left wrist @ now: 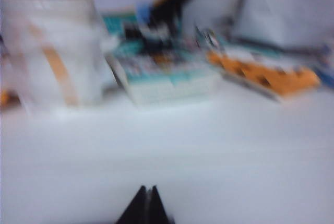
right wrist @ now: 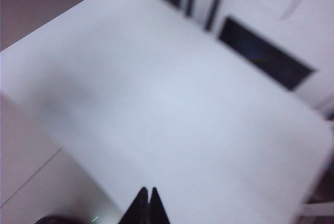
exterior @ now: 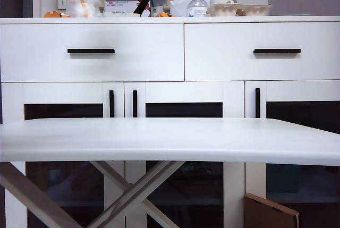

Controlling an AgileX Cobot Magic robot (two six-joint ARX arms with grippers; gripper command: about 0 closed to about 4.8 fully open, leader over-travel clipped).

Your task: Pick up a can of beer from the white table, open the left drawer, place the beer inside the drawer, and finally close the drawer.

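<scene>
Left gripper (left wrist: 147, 203): fingertips pressed together with nothing between them, seen in the blurred left wrist view and partly at the top edge of the exterior view, over a white top in front of the clutter.
Clutter seen by left wrist: a pale translucent container (left wrist: 49, 51) with orange streaks, a teal-and-white box (left wrist: 167, 80), an orange-and-black flat item (left wrist: 266, 75); all too blurred to name further.
Left drawer (exterior: 93, 71): shut, flush with the cabinet front, black bar handle (exterior: 91, 51) level at its centre.
Right drawer (exterior: 263, 71): shut, just beside the left one, its own black handle (exterior: 277, 51).
Cabinet top (exterior: 170, 20): crowded with a wrapped pale bundle (exterior: 82, 0) at left, a box (exterior: 122, 6), a clear pump bottle (exterior: 198, 5), egg trays (exterior: 239, 9) at right.
Glass doors (exterior: 183, 110): dark panes below the drawers, with vertical black handles (exterior: 111, 103).
Table (exterior: 170, 140): white top across the foreground, crossed pale legs (exterior: 133, 191) under it.
Cardboard (exterior: 271, 213): brown piece on the floor at lower right.
Can: not visible in any view; its place cannot be told.
Right gripper (right wrist: 146, 205): fingertips pressed together, holding nothing, above the table (right wrist: 167, 109) near one edge; the cabinet's dark panes (right wrist: 263, 54) lie beyond the far edge.
</scene>
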